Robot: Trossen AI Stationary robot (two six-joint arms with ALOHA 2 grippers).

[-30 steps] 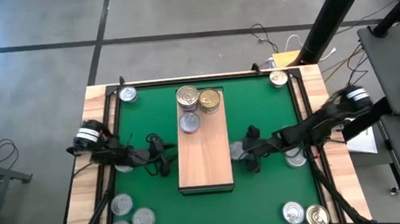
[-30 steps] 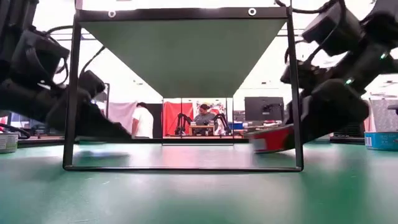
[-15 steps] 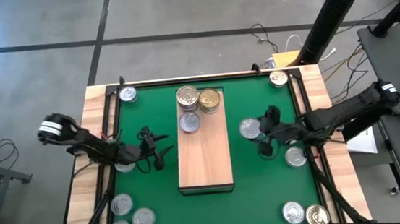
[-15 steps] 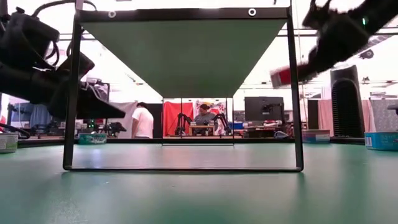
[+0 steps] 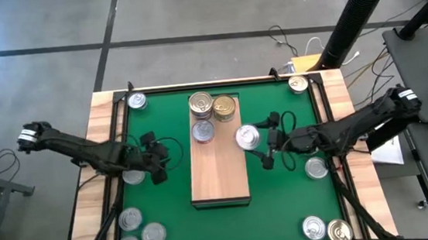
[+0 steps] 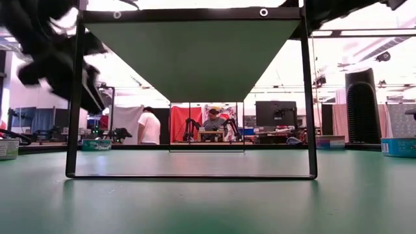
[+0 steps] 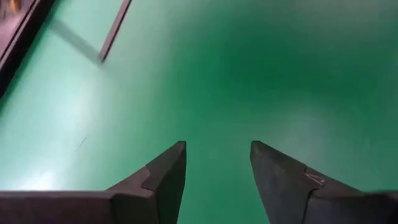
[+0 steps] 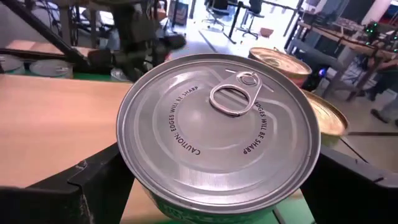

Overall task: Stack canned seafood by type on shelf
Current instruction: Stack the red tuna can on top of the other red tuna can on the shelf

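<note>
Shelf [image 5: 219, 174]: three tins at far end, apparently unstacked.
Right gripper [image 5: 258, 138]: clamps silver pull-tab tin [image 8: 219, 127] at shelf's right edge.
Left gripper [image 7: 217, 180]: parted, empty.

There are thirteen tins: three stand on one wooden shelf [image 5: 218, 166], one silver-topped tin [image 5: 247, 137] is held above it, and nine lie on the green mat [image 5: 283, 199] around it. Two robot arms are over the table
</note>
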